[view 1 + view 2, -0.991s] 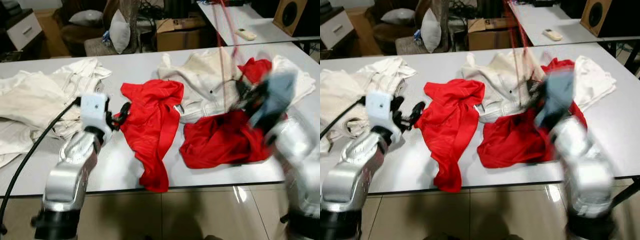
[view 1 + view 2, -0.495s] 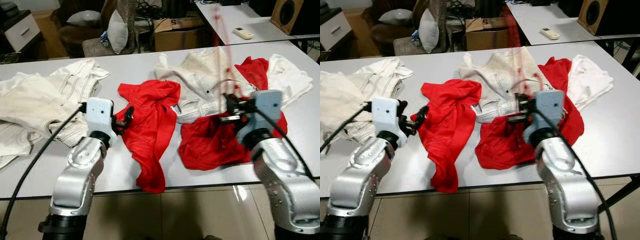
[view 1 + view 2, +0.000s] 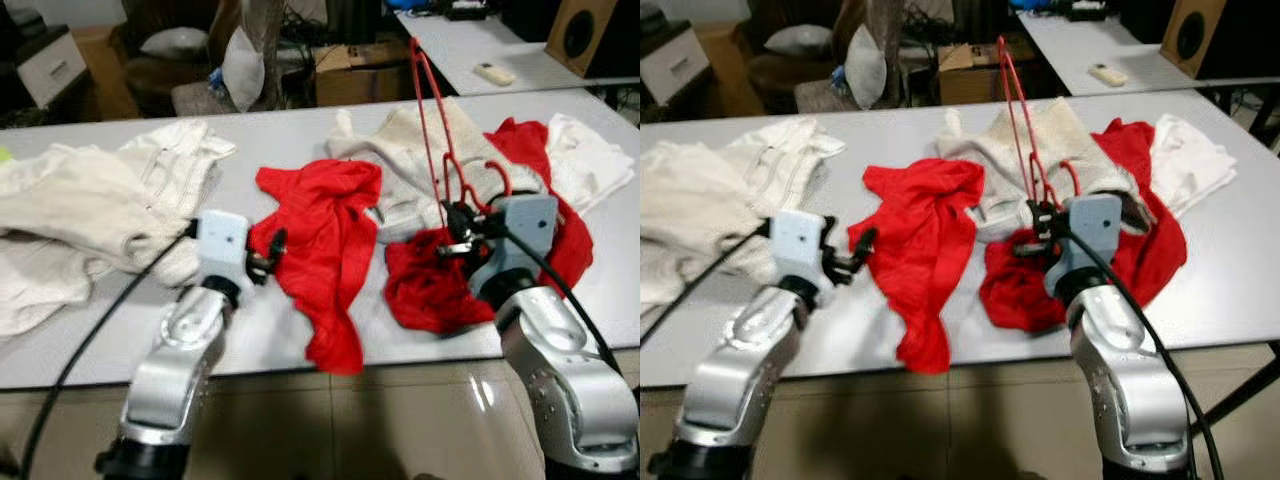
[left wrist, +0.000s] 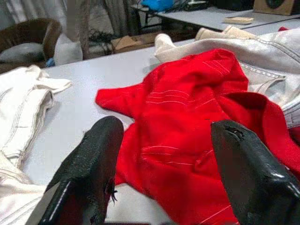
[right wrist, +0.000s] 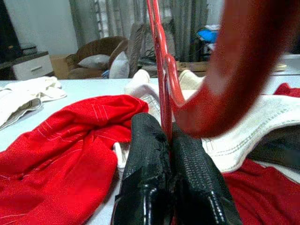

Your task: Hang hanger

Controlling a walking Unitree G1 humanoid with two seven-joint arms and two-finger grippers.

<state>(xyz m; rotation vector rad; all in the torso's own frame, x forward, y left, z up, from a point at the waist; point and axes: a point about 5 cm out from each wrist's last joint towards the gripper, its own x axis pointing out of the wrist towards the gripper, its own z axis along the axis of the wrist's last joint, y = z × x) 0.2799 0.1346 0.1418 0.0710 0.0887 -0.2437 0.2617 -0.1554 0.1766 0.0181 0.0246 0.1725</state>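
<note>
A red plastic hanger (image 3: 432, 125) stands upright over the clothes, its hook (image 5: 243, 70) curving close to the camera in the right wrist view. My right gripper (image 3: 455, 232) is shut on the hanger near the hook, above a crumpled red garment (image 3: 430, 285). My left gripper (image 3: 272, 257) is open just over the table, at the left edge of a second red garment (image 3: 330, 240). In the left wrist view its two fingers (image 4: 93, 164) frame that red garment (image 4: 187, 126) without touching it.
The grey table (image 3: 110, 340) also carries a cream garment pile (image 3: 80, 215) at the left and cream and white clothes (image 3: 400, 150) at the back right. Behind it stand a chair with cushions (image 3: 190, 60), a cardboard box (image 3: 350, 60) and another table (image 3: 500, 50).
My right arm swung in from the right and now holds the red hanger steady and upright over the clothes. The left gripper stayed open by the red garment. The camera shifted slightly.
</note>
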